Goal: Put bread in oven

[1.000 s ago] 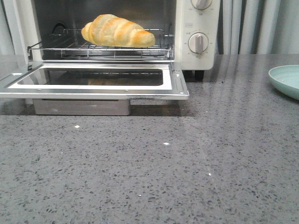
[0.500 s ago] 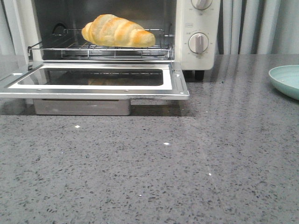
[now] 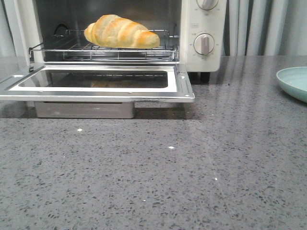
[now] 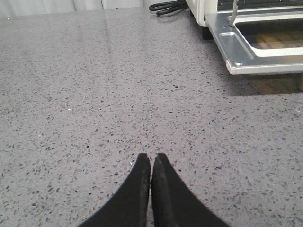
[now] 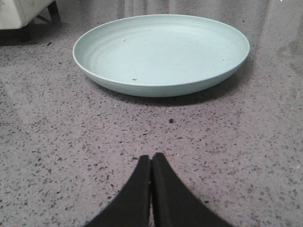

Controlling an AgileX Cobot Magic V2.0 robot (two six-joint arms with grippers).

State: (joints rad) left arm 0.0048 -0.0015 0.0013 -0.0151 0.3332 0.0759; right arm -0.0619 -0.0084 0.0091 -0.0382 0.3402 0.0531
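- Left gripper [image 4: 151,161]: fingers pressed together, tips touching, nothing between them. Hangs over bare grey speckled surface [image 4: 118,94].
- From the left wrist, a corner of the oven's lowered door [image 4: 246,42] shows well beyond the gripper tips; a black cord [image 4: 168,6] lies on the surface behind the oven.
- Right gripper [image 5: 151,161]: fingers likewise closed tip to tip, holding nothing, over the surface.
- Just past the right gripper sits a pale green plate [image 5: 161,52], round, shallow, with a few dark specks inside. One small dark crumb [image 5: 171,121] lies on the surface between gripper and plate.
- Neither gripper shows in the front view.
- Oven [image 3: 201,52]: cream-white, at the far left of the surface, door [image 3: 96,84] dropped flat and open, glass window facing up. 2 knobs [image 3: 204,44] on its right panel, the upper one cut by the frame edge. A metal tray [image 3: 84,109] shows below the door.
- Bread [image 3: 121,32]: golden croissant-shaped roll lying on the wire rack [image 3: 103,50] inside the oven, long axis across the opening, tapered end pointing right.
- In the front view the plate sits at the far right edge, well apart from the oven.
- Pale curtains [image 3: 259,26] hang behind the surface.
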